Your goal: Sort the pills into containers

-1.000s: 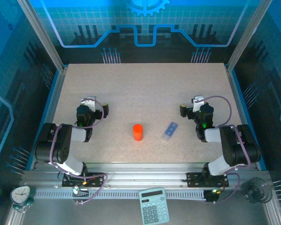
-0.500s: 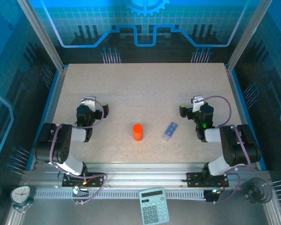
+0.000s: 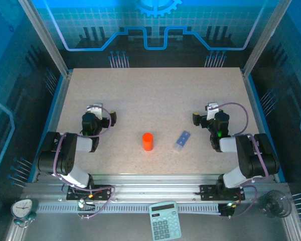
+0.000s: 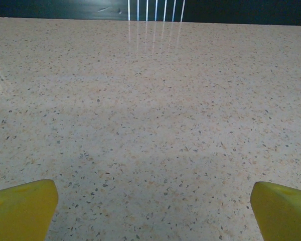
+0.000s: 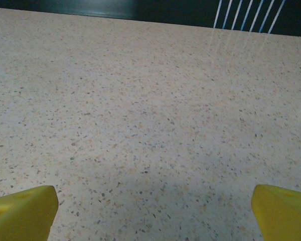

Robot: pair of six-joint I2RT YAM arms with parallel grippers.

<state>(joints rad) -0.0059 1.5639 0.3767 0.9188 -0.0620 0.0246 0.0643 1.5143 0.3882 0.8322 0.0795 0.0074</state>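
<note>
Pill box (image 3: 181,141): translucent blue-tinted, lying flat on the speckled surface (image 3: 155,95), right of centre and towards the near edge, turned on a diagonal; its compartments are too small to make out.
Orange bottle (image 3: 148,141): upright with its round cap on, just left of the pill box and apart from it.
Left hand (image 4: 153,213): released, yellow fingertips (image 4: 25,206) spread wide at the bottom corners of the left wrist view, bare surface between them.
Right hand (image 5: 153,213): released likewise, yellow fingertips (image 5: 283,208) wide apart, nothing between them but surface.
Arms: both folded low, one either side of the two objects and well apart from them.
Near rail: a calculator (image 3: 165,220) in the middle, a small clock (image 3: 22,208) at the left corner.
</note>
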